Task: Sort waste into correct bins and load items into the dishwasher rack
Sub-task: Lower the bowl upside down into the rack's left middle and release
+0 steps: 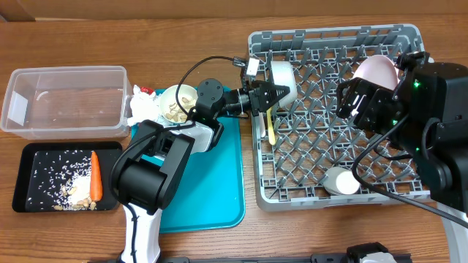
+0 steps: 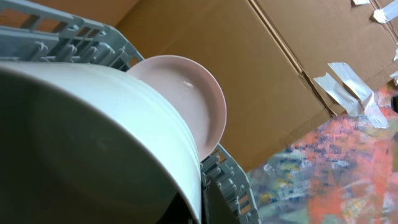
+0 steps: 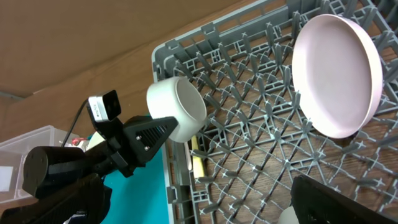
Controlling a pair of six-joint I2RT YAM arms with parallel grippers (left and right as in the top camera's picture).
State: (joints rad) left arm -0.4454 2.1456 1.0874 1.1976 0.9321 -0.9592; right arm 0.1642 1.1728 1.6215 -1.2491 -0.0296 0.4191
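Note:
My left gripper (image 1: 269, 93) is shut on the white cup (image 1: 282, 79) and holds it on its side over the far left part of the grey dishwasher rack (image 1: 329, 201). The cup fills the left wrist view (image 2: 93, 143) and also shows in the right wrist view (image 3: 177, 115). The pink plate (image 1: 376, 71) stands on edge among the pegs at the far right. A yellow spoon (image 1: 271, 130) and a second white cup lie in the rack. My right gripper (image 1: 349, 102) is open and empty above the rack, next to the plate. No fork is in view.
A bowl with food bits (image 1: 178, 102) sits at the far edge of the teal tray (image 1: 219, 190). The napkin (image 1: 139, 108) and red wrapper (image 1: 146, 90) lie beside the clear tub (image 1: 66, 98). The black tray (image 1: 29, 179) holds rice and the carrot (image 1: 94, 175).

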